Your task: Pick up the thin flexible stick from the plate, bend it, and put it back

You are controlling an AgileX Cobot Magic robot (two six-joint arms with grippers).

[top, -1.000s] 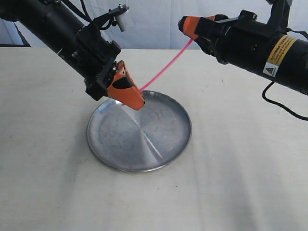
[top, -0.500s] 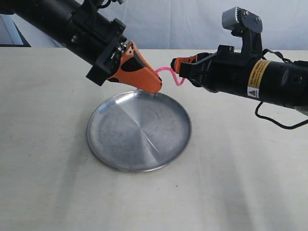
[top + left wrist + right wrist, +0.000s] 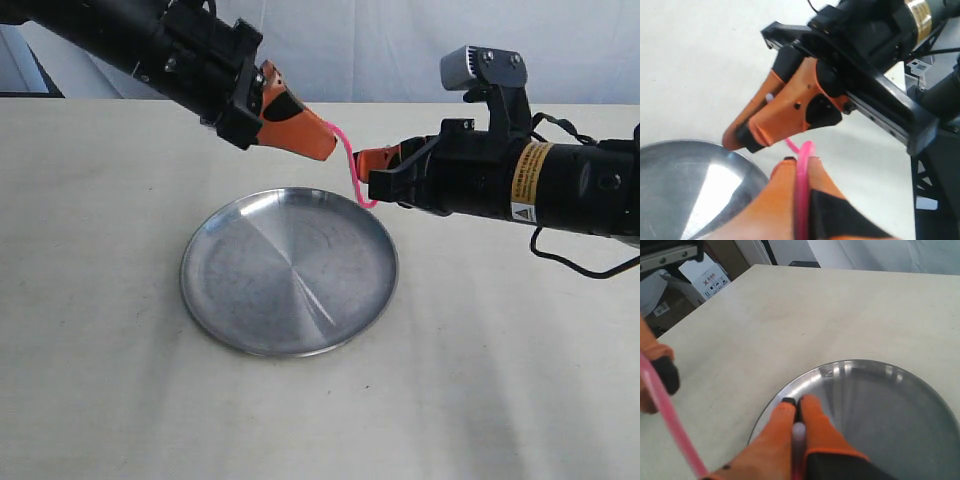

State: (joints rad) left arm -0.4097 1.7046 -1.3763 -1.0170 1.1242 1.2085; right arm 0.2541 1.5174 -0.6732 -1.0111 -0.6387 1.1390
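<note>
Sloping down from the far left of the plate, the left arm carries the left tool in the air above the plate's far rim, nose angled downward. The right arm lies almost level, coming in from the plate's right side, and the right tool hangs a little lower, just past the far right part of the rim. The two noses are near each other but apart.

Both tools are clenched on the thin flexible stick, one on each end. In the left wrist view the pink stick runs up between the closed orange fingers, with the right tool just ahead. In the right wrist view a whitish end sits pinched between the closed fingers over the plate.

The stick is clear of the plate, held above its far rim. It is bent into an S-like curve, its long axis running steeply down from the left tool to the right one. The plate rests flat on the bench.
</note>
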